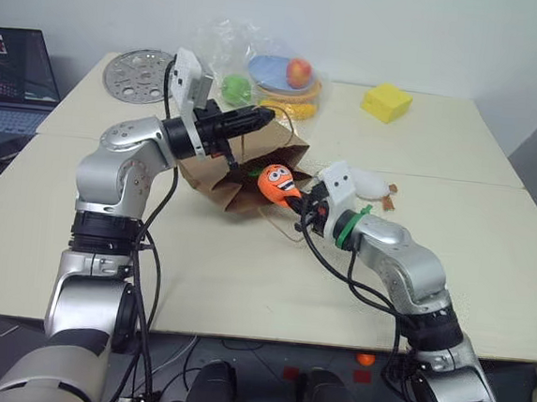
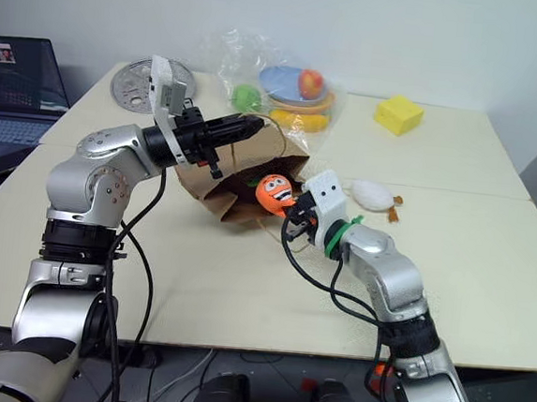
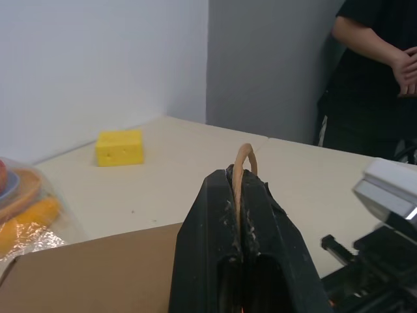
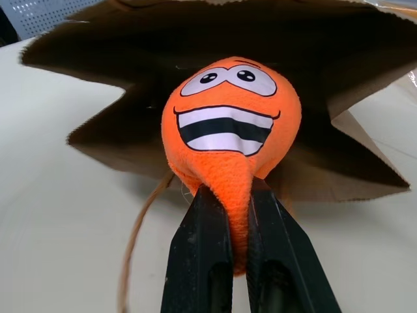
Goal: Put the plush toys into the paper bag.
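The right gripper [image 4: 238, 195] holds the orange carrot toy [image 4: 231, 124] by its narrow end, jaws pinched tight on it, the face at the open mouth of the paper bag [image 1: 253, 167] lying on the worktop [image 1: 243, 274]. The white oval toy [image 2: 374, 193] rests on the worktop just beyond the right wrist. Farther back, the left gripper [image 3: 242, 189] has its jaws clamped on the bag's loop handle [image 3: 245, 156], lifting the upper edge.

Person [image 3: 378, 72] cut off at frame edge (head unseen); carrot toy [image 4: 231, 137] green top visible at paper bag's open mouth.
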